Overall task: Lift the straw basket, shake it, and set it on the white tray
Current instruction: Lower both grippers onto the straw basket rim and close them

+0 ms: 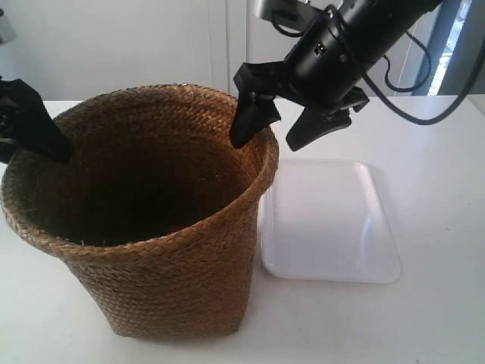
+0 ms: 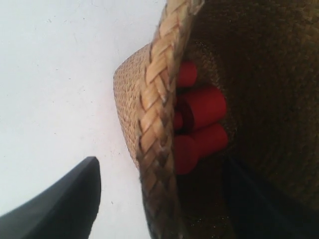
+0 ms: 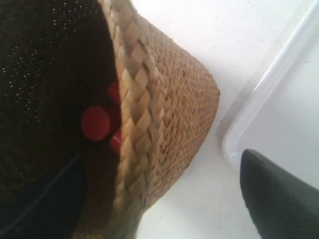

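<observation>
The straw basket stands upright on the white table, directly beside the white tray. My left gripper straddles the braided rim on the side away from the tray, open, one finger outside and one down in the dark interior. My right gripper straddles the rim on the tray side, also open, with clear gaps between its fingers and the weave. In the right wrist view the basket wall runs between the fingers and the tray's corner lies by the outer finger.
Several red cylindrical pieces lie at the basket's bottom, also visible as red caps. The tray holds nothing. Black cables hang behind the right arm. White tabletop surrounds the basket and tray.
</observation>
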Tool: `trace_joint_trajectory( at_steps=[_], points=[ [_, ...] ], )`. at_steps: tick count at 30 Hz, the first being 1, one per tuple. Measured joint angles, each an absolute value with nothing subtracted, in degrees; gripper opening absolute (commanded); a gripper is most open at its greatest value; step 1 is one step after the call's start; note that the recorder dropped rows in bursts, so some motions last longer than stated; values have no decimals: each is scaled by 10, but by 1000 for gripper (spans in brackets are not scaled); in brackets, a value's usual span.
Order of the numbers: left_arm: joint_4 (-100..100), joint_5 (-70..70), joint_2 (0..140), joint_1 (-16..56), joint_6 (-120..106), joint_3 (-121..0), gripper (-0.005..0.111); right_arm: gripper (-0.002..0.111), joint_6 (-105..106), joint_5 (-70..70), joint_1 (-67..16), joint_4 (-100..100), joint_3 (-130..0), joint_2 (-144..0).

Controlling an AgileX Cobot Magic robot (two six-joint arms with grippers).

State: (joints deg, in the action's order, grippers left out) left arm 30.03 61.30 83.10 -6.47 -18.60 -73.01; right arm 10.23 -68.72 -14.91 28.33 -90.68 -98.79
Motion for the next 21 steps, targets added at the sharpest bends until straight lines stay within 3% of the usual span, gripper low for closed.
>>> trace_joint_trajectory(
  at_steps=[21],
  points=[
    [318,608,837,-65,-206,-730,71,78,111,-662,-149,278,-907,-1010]
  ],
)
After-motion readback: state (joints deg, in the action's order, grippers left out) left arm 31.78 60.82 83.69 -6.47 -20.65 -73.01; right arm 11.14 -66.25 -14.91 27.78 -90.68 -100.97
